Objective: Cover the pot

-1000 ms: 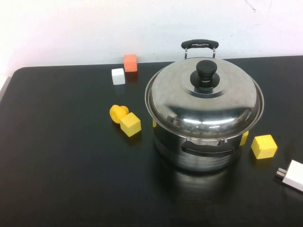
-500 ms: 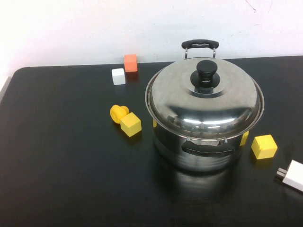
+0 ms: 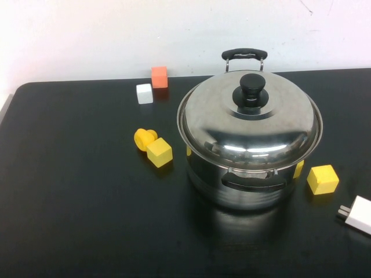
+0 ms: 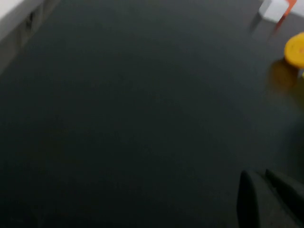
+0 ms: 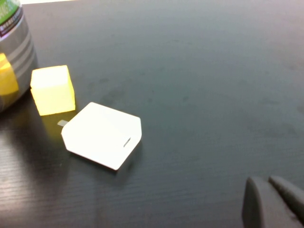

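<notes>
The large shiny steel pot [image 3: 246, 185] with black side handles stands on the black table right of centre. The domed steel lid [image 3: 249, 121] with a black knob [image 3: 253, 87] sits on top of it and covers it. A strip of the pot's wall [image 5: 14, 52] shows in the right wrist view. Neither arm shows in the high view. My left gripper [image 4: 259, 176] shows only in its wrist view, shut and empty above bare table. My right gripper [image 5: 261, 183] is shut and empty above the table near the white plug.
A yellow cube [image 3: 159, 152] and a yellow cylinder [image 3: 144, 138] lie left of the pot. A white cube [image 3: 144, 93] and an orange cube [image 3: 159, 77] sit at the back. A yellow cube [image 3: 323, 179] and a white plug adapter [image 3: 358, 214] lie at the right.
</notes>
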Available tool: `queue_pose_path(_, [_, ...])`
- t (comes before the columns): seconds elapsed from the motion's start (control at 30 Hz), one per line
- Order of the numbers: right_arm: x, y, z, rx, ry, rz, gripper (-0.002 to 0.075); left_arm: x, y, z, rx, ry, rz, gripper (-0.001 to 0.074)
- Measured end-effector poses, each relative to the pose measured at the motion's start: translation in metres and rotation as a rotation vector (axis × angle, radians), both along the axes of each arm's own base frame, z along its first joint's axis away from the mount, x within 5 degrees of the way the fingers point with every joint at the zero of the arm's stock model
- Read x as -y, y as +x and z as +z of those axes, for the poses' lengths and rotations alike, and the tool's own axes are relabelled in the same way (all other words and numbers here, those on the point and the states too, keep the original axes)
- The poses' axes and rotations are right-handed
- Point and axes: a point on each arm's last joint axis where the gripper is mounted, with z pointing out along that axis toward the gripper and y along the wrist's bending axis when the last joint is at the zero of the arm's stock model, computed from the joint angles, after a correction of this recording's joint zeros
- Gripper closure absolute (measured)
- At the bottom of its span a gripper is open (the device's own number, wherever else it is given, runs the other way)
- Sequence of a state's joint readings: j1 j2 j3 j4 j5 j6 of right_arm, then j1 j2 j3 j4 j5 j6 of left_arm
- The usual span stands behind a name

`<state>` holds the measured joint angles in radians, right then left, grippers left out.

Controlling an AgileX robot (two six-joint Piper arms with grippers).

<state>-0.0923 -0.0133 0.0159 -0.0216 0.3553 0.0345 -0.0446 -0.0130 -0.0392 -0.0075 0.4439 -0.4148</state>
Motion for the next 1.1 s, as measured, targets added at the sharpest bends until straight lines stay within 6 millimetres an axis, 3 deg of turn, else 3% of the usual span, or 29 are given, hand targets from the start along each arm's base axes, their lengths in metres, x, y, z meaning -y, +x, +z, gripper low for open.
queue_pose_path(0.13, [0.0000, 0.0000, 0.0000, 0.000, 0.000, 0.000, 0.0728, 0.0009, 0.0017, -0.0096, -0.006, -0.020, -0.003, 0.0736])
queue_pose_path(0.87, [0.0000, 0.0000, 0.0000, 0.000, 0.000, 0.000, 0.0728, 0.0011, 0.0036, -0.0076, 0.050, -0.005, -0.010, 0.0736])
queue_pose_path(1.1, [0.0000, 0.0000, 0.0000, 0.000, 0.000, 0.000, 0.0728, -0.0001, 0.0037, -0.0076, 0.057, 0.161, -0.050, 0.0736])
